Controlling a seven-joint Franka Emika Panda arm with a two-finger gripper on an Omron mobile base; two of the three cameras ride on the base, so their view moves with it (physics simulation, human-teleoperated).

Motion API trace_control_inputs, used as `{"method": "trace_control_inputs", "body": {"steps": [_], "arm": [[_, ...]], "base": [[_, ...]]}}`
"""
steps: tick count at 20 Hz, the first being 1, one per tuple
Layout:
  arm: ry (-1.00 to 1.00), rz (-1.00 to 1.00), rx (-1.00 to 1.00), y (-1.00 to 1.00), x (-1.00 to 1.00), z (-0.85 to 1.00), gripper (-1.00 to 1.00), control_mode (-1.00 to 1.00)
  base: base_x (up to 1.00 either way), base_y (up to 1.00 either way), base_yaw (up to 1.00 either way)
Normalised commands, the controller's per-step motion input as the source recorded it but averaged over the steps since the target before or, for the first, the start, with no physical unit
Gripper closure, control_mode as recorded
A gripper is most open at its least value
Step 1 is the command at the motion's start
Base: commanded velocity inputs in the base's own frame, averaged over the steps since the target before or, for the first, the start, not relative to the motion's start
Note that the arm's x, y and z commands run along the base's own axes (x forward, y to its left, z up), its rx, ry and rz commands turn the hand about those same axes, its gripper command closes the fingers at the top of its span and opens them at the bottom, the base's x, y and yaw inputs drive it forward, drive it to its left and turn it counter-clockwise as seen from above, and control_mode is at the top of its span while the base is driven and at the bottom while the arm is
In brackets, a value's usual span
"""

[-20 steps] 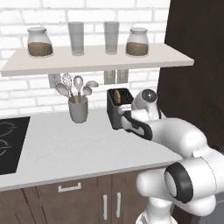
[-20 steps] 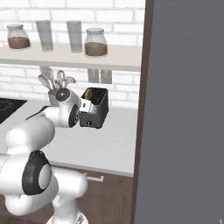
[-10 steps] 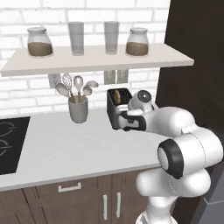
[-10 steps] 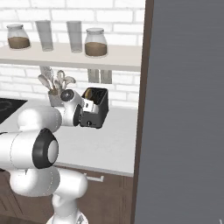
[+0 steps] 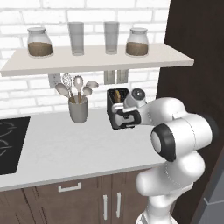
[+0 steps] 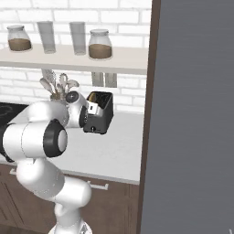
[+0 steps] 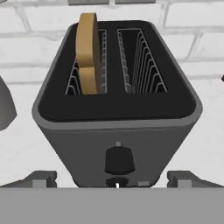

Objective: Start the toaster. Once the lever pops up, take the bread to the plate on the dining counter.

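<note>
Bread (image 7: 89,59) stands on edge in the left of the toaster's (image 7: 116,118) 2 slots, its upper part rising clear of the top, its broad faces running along the slot from front to back. Both slots run away from the knobbed front face, which points at the hand (image 7: 113,180). That hand hovers wide open, holding nothing, its fingertips (image 7: 38,179) flanking the front. Toaster sits on the pale bench (image 5: 65,144) beside the utensil cup (image 5: 78,109).

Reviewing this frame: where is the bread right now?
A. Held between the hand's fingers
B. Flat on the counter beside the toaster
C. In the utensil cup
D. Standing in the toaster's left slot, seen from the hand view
D: the bread stands upright in the left slot of the toaster, the right slot empty.
</note>
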Motion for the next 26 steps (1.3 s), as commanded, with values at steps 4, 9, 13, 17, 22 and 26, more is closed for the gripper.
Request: {"method": "trace_control_inputs", "body": {"steps": [4, 9, 13, 17, 22, 26], "arm": [[0.0, 0.0, 0.0, 0.0, 0.38, -0.11, -1.0, -1.0], [0.01, 0.0, -0.01, 0.0, 0.14, -0.3, -1.0, -1.0], [0.0, 0.0, 0.0, 0.0, 0.0, -0.09, -1.0, -1.0], [0.0, 0.0, 0.0, -0.01, 0.0, -0.16, -1.0, -1.0], [0.0, 0.0, 0.0, 0.0, -0.03, -0.01, -1.0, -1.0], [0.0, 0.0, 0.0, -0.02, -0.01, -0.02, -1.0, -1.0]], "base": [[0.0, 0.0, 0.0], [0.0, 0.0, 0.0], [0.0, 0.0, 0.0], [0.0, 0.0, 0.0], [0.0, 0.0, 0.0], [0.0, 0.0, 0.0]]}}
